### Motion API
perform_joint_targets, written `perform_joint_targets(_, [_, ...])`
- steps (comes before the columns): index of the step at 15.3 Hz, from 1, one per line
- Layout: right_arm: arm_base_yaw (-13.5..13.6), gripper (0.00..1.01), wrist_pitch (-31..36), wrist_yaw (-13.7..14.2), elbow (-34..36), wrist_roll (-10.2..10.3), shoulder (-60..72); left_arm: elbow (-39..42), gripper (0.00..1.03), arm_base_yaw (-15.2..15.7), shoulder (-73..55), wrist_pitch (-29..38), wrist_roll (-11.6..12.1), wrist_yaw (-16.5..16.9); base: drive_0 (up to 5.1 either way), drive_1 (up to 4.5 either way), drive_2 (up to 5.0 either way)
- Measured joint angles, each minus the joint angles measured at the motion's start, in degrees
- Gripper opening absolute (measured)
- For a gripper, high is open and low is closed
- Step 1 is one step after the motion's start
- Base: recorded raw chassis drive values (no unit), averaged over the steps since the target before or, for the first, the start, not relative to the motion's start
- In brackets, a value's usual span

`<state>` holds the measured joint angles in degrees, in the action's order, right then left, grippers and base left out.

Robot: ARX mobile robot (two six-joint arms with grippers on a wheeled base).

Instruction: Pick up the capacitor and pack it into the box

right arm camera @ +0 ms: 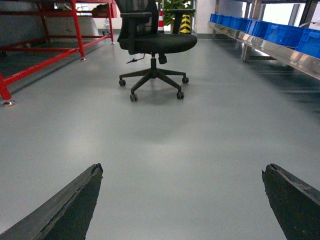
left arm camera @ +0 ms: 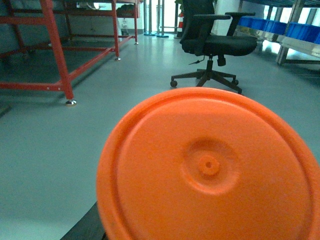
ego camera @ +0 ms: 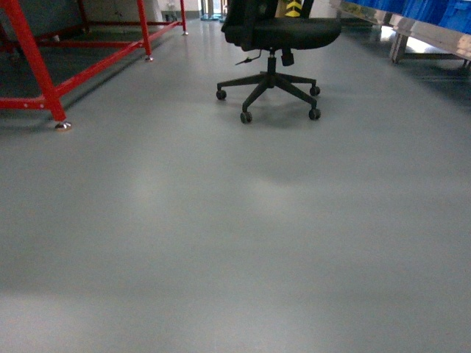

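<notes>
A big round orange end face with a raised centre nub fills most of the left wrist view; I take it for the capacitor (left arm camera: 210,165). My left gripper (left arm camera: 200,232) appears shut on it: only a dark sliver of one finger (left arm camera: 86,227) shows past its lower left edge. In the right wrist view my right gripper (right arm camera: 182,170) is open wide above bare grey floor, with nothing between its two dark fingers. The box is out of view. Neither gripper shows in the head view.
A black wheeled office chair (ego camera: 272,44) stands ahead on the grey floor. A red metal frame (ego camera: 44,81) is at the far left. Blue bins (right arm camera: 280,32) line a metal rack along the right.
</notes>
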<state>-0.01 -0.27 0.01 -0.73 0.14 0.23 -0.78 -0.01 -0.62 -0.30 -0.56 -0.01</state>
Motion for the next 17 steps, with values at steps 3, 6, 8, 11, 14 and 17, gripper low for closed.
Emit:
perform_joint_targets(3, [0.0,0.98,0.17,0.0,0.0,0.0,0.0,0.0,0.44,0.0,0.0,-0.04,0.0,-0.02,-4.9,2.55,2.6])
perform_joint_targets(6, [0.0,0.98,0.09,-0.02,0.0,0.0,0.0,0.0,0.44,0.0,0.0,0.0,0.0,0.02,-4.9,2.55,2.6])
perform_joint_targets(8, [0.0,0.98,0.02,-0.09,0.0,0.0,0.0,0.0,0.44,0.0,0.0,-0.2,0.0,-0.11,-4.9,2.55,2.6])
perform_joint_targets(11, [0.0,0.98,0.0,0.0,0.0,0.0,0.0,0.0,0.44,0.0,0.0,0.09,0.0,0.0,-4.9,2.55,2.6])
perform_joint_targets(14, [0.0,0.98,-0.02,0.0,0.0,0.0,0.0,0.0,0.44,0.0,0.0,0.04,0.0,0.02,-5.0,2.44,2.4])
perform_joint_targets(17, [0.0,0.98,0.02,0.0,0.0,0.0,0.02,0.0,0.44,0.0,0.0,-0.04,0.0,0.0,-5.1,2.39,2.4])
